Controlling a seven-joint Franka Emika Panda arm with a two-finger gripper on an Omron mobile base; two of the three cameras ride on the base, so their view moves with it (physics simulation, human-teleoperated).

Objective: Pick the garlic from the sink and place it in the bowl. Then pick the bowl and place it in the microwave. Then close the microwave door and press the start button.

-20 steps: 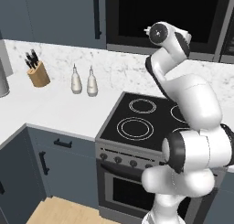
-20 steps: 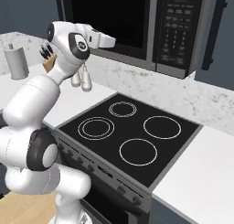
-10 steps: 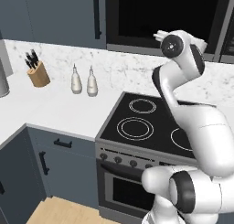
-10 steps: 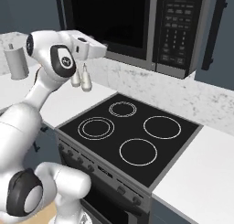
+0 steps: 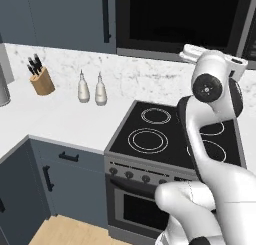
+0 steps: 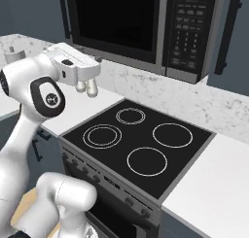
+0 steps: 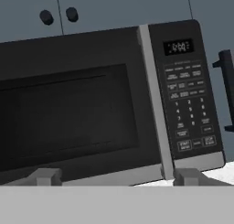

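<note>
The door (image 7: 73, 109) of the microwave (image 6: 146, 28) is looking shut, so the last step seems to be in hand: pushing the start button. The gripper (image 7: 116, 175) is sitting in front of the microwave, facing it, fingers wide apart and holding nothing. Next it probably needs to go right, to the keypad (image 7: 189, 99). The microwave is hanging above the stove (image 6: 141, 140), lying long from side to side, front facing the robot.

The microwave (image 7: 109, 99) sits built in under the blue-grey cabinets, above the cooktop, dark grey and black. The microwave door (image 7: 73, 111), with its wide dark glass window, is shut flush. A keypad strip (image 7: 189, 97) runs down its right side.
</note>
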